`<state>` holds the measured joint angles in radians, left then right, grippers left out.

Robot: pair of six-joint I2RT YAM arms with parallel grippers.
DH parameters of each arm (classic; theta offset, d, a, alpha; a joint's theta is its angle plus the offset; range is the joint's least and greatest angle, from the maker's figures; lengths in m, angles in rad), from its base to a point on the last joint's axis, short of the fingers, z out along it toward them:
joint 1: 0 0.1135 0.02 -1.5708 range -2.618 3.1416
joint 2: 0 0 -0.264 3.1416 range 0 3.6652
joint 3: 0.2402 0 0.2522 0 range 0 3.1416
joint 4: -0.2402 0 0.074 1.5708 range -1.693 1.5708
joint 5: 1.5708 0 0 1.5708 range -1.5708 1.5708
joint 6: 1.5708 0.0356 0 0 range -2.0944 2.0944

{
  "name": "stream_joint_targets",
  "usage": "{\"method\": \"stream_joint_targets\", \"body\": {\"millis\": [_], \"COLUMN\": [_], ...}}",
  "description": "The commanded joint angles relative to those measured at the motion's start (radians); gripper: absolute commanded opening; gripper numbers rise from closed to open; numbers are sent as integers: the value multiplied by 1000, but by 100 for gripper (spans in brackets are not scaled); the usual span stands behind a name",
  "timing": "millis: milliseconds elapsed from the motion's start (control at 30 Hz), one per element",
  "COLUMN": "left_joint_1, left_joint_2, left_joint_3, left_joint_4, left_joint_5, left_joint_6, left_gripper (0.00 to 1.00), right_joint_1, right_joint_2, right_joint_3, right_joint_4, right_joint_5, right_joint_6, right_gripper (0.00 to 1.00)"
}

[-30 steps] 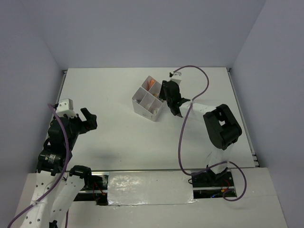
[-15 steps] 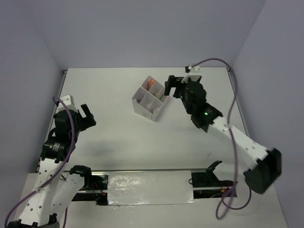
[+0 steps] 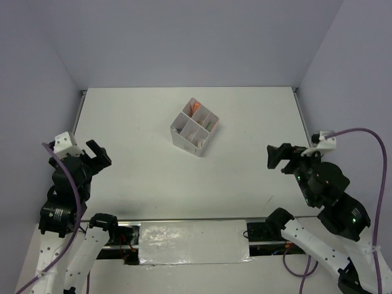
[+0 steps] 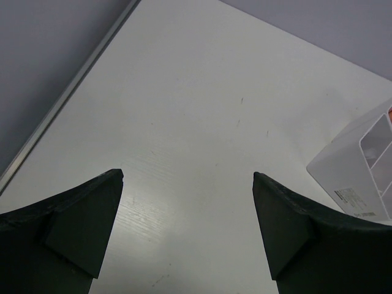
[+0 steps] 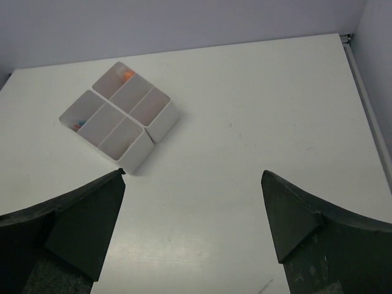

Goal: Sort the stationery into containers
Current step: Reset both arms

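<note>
The white box with six compartments (image 3: 186, 143) stands in the middle of the table, a little toward the back. An orange marker (image 3: 195, 109) shows in its far compartment and something green (image 3: 211, 125) in its right one. The box also shows in the right wrist view (image 5: 138, 157), with the orange marker (image 5: 127, 74) inside, and at the right edge of the left wrist view (image 4: 348, 176). No loose stationery shows on the table. My left gripper (image 3: 98, 154) is open and empty at the near left. My right gripper (image 3: 278, 159) is open and empty at the near right. Both are far from the box.
A metal rail (image 3: 78, 113) runs along the table's left edge and another (image 3: 309, 141) along the right edge. Purple cables (image 3: 367, 131) loop from both arms. Grey walls close in the back and sides.
My right arm has pulled back from the box to the near right of the table. My left arm has drawn back toward the near left edge.
</note>
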<state>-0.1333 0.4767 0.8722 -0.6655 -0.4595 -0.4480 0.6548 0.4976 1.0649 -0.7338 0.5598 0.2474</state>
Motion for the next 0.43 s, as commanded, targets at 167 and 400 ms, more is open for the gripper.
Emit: {"method": "stream_joint_targets", "body": {"millis": [167, 400], "left_joint_1": [6, 6], "left_joint_2": [-127, -95], "left_joint_3": [-75, -72], "left_joint_4": [80, 76], "left_joint_5": [96, 108], "left_joint_6": [22, 20], "left_gripper": [99, 99], "right_joint_1": [12, 12], "right_joint_2": [-258, -223], "right_joint_3": [-60, -62], "right_joint_4": [-128, -138], "right_joint_5": [-28, -9], "right_joint_6": [13, 33], "right_gripper": [100, 100]}}
